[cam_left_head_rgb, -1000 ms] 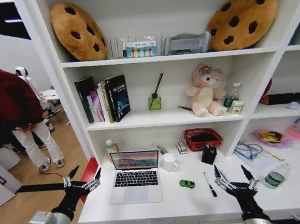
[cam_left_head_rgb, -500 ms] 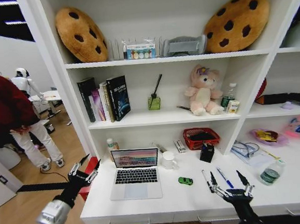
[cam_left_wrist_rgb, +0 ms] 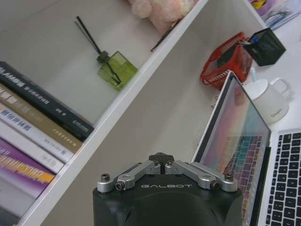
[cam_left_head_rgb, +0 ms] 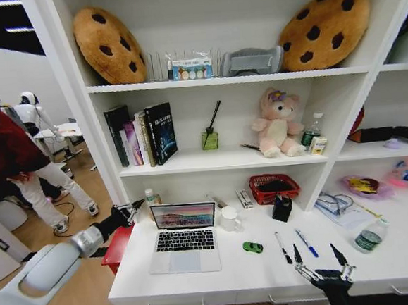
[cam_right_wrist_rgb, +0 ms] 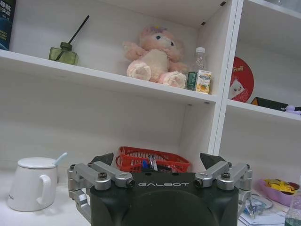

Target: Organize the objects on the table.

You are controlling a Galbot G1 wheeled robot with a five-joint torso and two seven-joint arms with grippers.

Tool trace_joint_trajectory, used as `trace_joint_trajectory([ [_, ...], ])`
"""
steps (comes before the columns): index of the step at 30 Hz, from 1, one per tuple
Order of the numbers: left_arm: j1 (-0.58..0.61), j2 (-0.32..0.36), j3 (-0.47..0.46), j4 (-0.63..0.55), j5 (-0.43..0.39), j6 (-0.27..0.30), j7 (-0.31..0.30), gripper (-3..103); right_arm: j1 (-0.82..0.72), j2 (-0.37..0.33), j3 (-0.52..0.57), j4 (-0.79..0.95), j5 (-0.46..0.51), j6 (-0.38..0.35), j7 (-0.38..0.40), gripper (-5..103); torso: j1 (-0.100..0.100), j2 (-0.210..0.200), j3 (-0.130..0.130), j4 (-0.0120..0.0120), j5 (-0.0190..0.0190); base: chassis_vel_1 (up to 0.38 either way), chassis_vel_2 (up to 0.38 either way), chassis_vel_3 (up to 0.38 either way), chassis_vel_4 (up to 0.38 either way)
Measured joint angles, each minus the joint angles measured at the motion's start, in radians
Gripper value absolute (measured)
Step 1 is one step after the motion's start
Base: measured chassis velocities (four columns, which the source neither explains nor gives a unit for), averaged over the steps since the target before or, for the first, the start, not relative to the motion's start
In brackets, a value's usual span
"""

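Left gripper (cam_left_head_rgb: 129, 212) is hanging off the table's (cam_left_head_rgb: 221, 282) left end, at about 9 o'clock from the laptop (cam_left_head_rgb: 184, 237), up level with the screen's edge. Wrist cam is looking along the screen; its linkages are folded in, fingers clenched with nothing between them. Right gripper (cam_left_head_rgb: 319, 262) is hovering over the front edge of the table, at 5 o'clock from the black pen (cam_left_head_rgb: 283, 247), fingers spread wide, grasping nothing.

Laptop is sitting open, left of centre on the table, screen lit. Tiny green item (cam_left_head_rgb: 252, 247) is lying at 3 o'clock from the laptop's keyboard, apart from it. Black pen and blue pen (cam_left_head_rgb: 306, 243) are lying side by side, near each other but not touching, at 3 o'clock from the green item. White mug (cam_left_head_rgb: 230, 219) is standing at 2 o'clock from the laptop, red mesh basket (cam_left_head_rgb: 274, 188) behind it at the back wall.
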Motion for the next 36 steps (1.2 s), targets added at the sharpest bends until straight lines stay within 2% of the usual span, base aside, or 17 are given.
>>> trace_joint_trajectory([
  [2,-0.088,0.02,0.095,0.025,0.004,-0.013,0.036,0,0.003,0.004,0.001,-0.004,0.002,0.002,0.0,100,0.0,0.0,0.0,0.0,-0.0001,0.0,0.0,0.0,0.0],
  [7,-0.158,0.05,0.167,0.046,0.021,-0.043,0.104,0,0.009,0.01,0.004,-0.006,0.004,0.002,0.0,100,0.0,0.0,0.0,0.0006,-0.0003,0.0,0.0,0.0,0.0],
  [9,-0.247,0.079,0.241,0.072,0.036,-0.076,0.162,0,0.008,0.017,0.003,-0.013,0.003,0.009,-0.003,100,0.0,0.0,0.0,0.0006,-0.0002,0.0,0.0,0.0,0.0],
  [12,-0.297,0.086,0.279,0.084,0.038,-0.085,0.183,0,0.008,0.023,0.001,-0.017,0.0,0.015,-0.006,100,0.0,0.0,0.0,0.0004,-0.0001,0.0,0.0,0.0,0.0],
  [14,-0.414,0.087,0.376,0.11,0.034,-0.089,0.204,0,0.005,0.042,-0.002,-0.024,-0.005,0.03,-0.008,100,0.0,0.0,0.0,0.0003,-0.0003,0.0,0.0,0.0,0.0],
  [15,-0.414,0.087,0.376,0.11,0.034,-0.089,0.204,0,0.005,0.042,-0.002,-0.024,-0.005,0.03,-0.008,100,0.0,0.0,0.0,0.0003,-0.0003,0.0,0.0,0.0,0.0],
  [16,-0.487,0.075,0.432,0.128,0.032,-0.089,0.211,0,0.002,0.052,-0.002,-0.03,-0.007,0.041,-0.01,100,0.0,0.0,0.0,0.0,-0.0001,0.0,0.0,0.0,0.0],
  [17,-0.487,0.075,0.432,0.128,0.032,-0.089,0.211,0,0.002,0.052,-0.002,-0.03,-0.007,0.041,-0.01,100,0.0,0.0,0.0,0.0,-0.0001,0.0,0.0,0.0,0.0],
  [19,-0.619,0.041,0.547,0.165,0.035,-0.088,0.226,0,-0.004,0.06,0.003,-0.04,-0.007,0.057,-0.01,100,0.0,0.0,0.0,0.0003,-0.0003,0.0,0.0,0.0,0.0],
  [20,-0.619,0.041,0.547,0.165,0.035,-0.088,0.226,0,-0.004,0.06,0.003,-0.04,-0.007,0.057,-0.01,100,0.0,0.0,0.0,0.0003,-0.0003,0.0,0.0,0.0,0.0],
  [22,-0.716,0.015,0.647,0.195,0.042,-0.089,0.241,0,-0.008,0.06,0.011,-0.045,-0.001,0.062,-0.01,100,0.0,0.0,0.0,0.0,-0.0001,0.0,0.0,0.0,0.0],
  [24,-0.812,-0.017,0.758,0.247,0.059,-0.117,0.281,0,-0.006,0.057,0.016,-0.053,0.007,0.063,-0.01,100,0.0,0.0,0.0,0.0,-0.0002,0.0,0.0,0.0,0.0],
  [25,-0.812,-0.017,0.758,0.247,0.059,-0.117,0.281,0,-0.006,0.057,0.016,-0.053,0.007,0.063,-0.01,100,0.0,0.0,0.0,0.0,-0.0002,0.0,0.0,0.0,0.0],
  [29,-0.957,-0.065,0.895,0.339,0.095,-0.164,0.357,0,0.005,0.053,0.021,-0.069,0.014,0.063,-0.01,100,0.0,0.0,0.0,0.0003,-0.0001,0.0,0.0,0.0,0.0],
  [30,-0.957,-0.065,0.895,0.339,0.095,-0.164,0.357,0,0.005,0.053,0.021,-0.069,0.014,0.063,-0.01,100,0.0,0.0,0.0,0.0003,-0.0001,0.0,0.0,0.0,0.0],
  [34,-1.026,-0.097,0.948,0.399,0.117,-0.196,0.427,0,0.009,0.056,0.02,-0.079,0.014,0.063,-0.009,100,0.0,0.0,0.0,0.0002,0.0,0.0,0.0,0.0,0.0],
  [36,-1.063,-0.111,0.968,0.43,0.138,-0.225,0.488,0,0.012,0.057,0.02,-0.081,0.014,0.061,-0.009,100,0.0,0.0,0.0,0.0002,-0.0002,0.0,0.0,0.0,0.0],
])
